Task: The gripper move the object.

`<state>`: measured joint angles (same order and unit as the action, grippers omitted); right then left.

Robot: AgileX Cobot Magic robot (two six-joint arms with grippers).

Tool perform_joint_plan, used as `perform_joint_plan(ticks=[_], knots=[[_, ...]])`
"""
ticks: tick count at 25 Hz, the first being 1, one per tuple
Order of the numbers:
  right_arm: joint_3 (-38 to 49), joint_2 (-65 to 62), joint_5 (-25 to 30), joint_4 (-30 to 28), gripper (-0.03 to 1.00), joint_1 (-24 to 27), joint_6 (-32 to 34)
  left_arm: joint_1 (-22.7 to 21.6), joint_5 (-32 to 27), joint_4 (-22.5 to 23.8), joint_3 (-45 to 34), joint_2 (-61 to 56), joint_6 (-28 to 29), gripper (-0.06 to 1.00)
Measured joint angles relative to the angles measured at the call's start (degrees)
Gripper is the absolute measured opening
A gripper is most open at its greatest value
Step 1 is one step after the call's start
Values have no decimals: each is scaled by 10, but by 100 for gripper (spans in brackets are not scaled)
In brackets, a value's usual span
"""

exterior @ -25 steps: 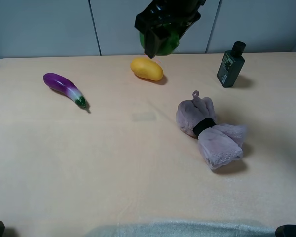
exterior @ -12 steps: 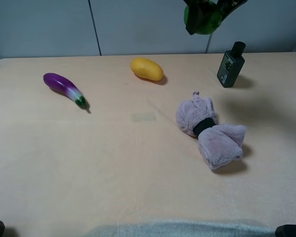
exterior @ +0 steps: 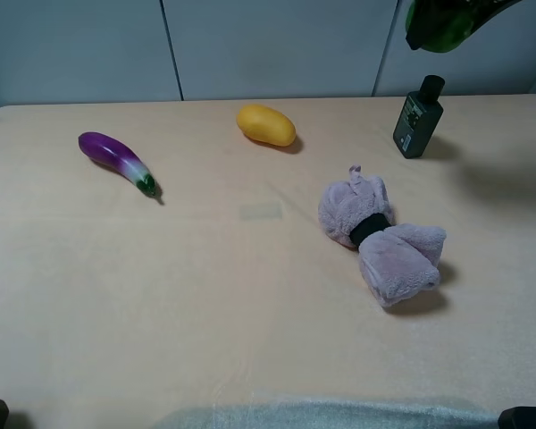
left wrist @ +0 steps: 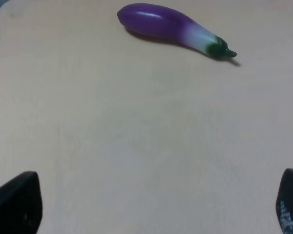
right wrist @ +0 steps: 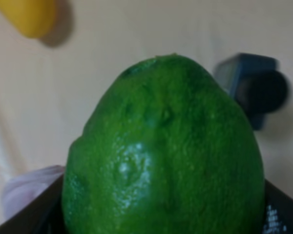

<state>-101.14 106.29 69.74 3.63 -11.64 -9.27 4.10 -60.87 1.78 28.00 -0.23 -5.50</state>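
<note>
Holds the object (exterior: 448,32) clamped in the right gripper (exterior: 443,25), high above the dark bottle (exterior: 418,118). Sits much farther right than a second ago, well clear of the mango (exterior: 265,124). Looks mid-carry, set-down pending, with left gripper (left wrist: 151,207) spread wide, empty.

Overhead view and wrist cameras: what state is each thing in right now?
lime: in the air, clear of the table.
right gripper: shut on the lime.
left gripper: open, empty.
eggplant: lying on the table.
mango: lying on the table.
bottle: upright, capped.
towel: rolled, bound by a black band.
</note>
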Motion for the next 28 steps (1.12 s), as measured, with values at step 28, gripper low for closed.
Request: perform_joint_plan(ticks=[28], knots=[[0, 31, -37, -19, 48, 179, 0, 0, 0, 0, 0, 0, 0, 95]])
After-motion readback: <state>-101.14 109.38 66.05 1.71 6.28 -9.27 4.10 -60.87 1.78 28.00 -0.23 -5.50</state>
